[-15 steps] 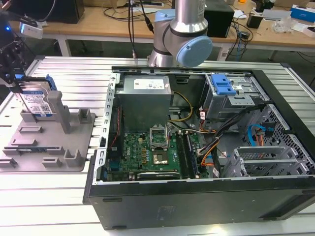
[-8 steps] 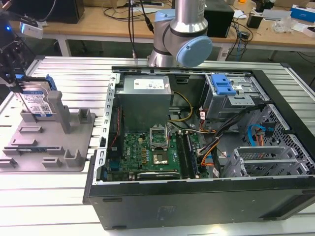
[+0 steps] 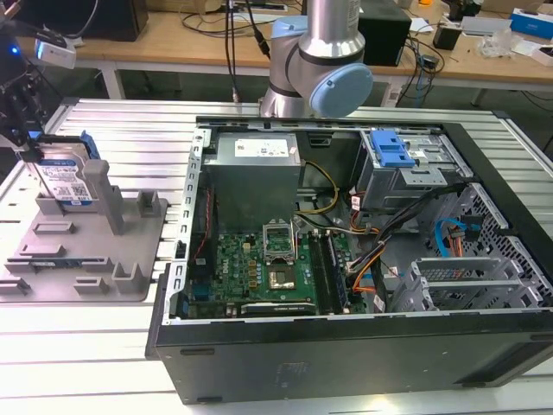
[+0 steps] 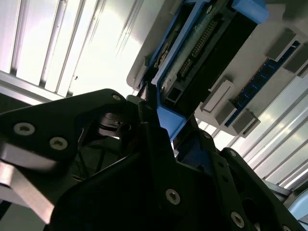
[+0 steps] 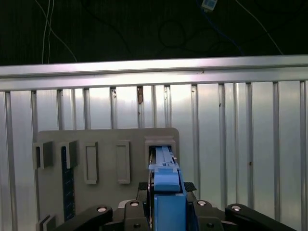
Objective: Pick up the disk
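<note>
The disk (image 3: 67, 179) stands on edge at the far-left end of the grey fixture (image 3: 130, 259) in the exterior view, its white-and-blue label facing the camera and a blue rail along its right edge. My gripper (image 3: 34, 149) comes down on it from above. In the first wrist view the disk's blue rail (image 5: 167, 190) runs edge-on from the fixture's slot (image 5: 161, 144) to between the black fingers, which press against both sides of it. The second wrist view shows the disk's connector end (image 4: 202, 43) just beyond my gripper (image 4: 159, 120). Whether the disk's lower edge still rests in the slot is hidden.
An open computer case (image 3: 346, 346) with motherboard, cables and a blue-handled drive cage (image 3: 393, 151) fills the exterior view's middle and right. The arm's base (image 3: 315, 65) rises behind it. The fixture's upright posts (image 3: 97, 192) stand close beside the disk. Everything sits on a ribbed aluminium table (image 3: 78, 363).
</note>
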Robot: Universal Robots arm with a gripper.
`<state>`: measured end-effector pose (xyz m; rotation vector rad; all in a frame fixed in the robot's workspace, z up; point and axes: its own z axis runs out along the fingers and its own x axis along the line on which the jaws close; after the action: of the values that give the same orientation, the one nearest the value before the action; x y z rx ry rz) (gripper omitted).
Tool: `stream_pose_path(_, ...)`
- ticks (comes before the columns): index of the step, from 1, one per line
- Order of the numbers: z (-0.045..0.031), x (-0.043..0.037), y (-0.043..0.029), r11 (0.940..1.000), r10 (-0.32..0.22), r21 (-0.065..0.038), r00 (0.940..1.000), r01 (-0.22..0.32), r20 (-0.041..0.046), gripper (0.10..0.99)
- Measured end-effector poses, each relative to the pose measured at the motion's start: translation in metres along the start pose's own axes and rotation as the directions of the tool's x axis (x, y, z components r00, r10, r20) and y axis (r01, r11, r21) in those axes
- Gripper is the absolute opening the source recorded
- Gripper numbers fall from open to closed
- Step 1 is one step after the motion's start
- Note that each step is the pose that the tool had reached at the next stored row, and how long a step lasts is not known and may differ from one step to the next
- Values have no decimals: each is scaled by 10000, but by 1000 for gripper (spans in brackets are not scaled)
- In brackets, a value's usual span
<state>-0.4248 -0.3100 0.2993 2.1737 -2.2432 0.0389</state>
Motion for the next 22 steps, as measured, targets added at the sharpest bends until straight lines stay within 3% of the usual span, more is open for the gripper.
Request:
stream_pose_path(11, -22, 3, -2, 10000, -1, 9, 10000, 1, 3, 369)
stream_pose_path(14, -233, 10, -2, 10000, -1, 1, 10000, 1, 0, 369)
stream_pose_path(16, -320, 12, -3, 10000, -1, 2, 10000, 1, 1, 369)
stream_pose_path(18, -496, 18, -4, 10000, -3, 2, 10000, 3, 1, 369)
stream_pose_path(22, -705, 24, -5, 10000, -13, 2, 10000, 13, 0, 369)
